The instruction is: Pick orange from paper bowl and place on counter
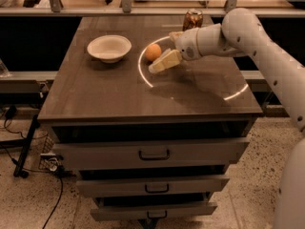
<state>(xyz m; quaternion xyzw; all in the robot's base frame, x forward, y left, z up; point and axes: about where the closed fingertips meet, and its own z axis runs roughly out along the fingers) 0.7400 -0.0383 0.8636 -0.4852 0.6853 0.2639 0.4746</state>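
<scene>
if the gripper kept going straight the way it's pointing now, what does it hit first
Most likely the orange: the gripper points left over the counter, the fruit just ahead of its open fingers. The paper bowl lies farther left.

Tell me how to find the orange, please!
Find the grey-brown counter above the drawers, with its glowing white circle. The orange sits by the circle's left edge, between the white paper bowl and the end effector just right of it. It is the only small round thing; the brownish can behind is tall.
</scene>
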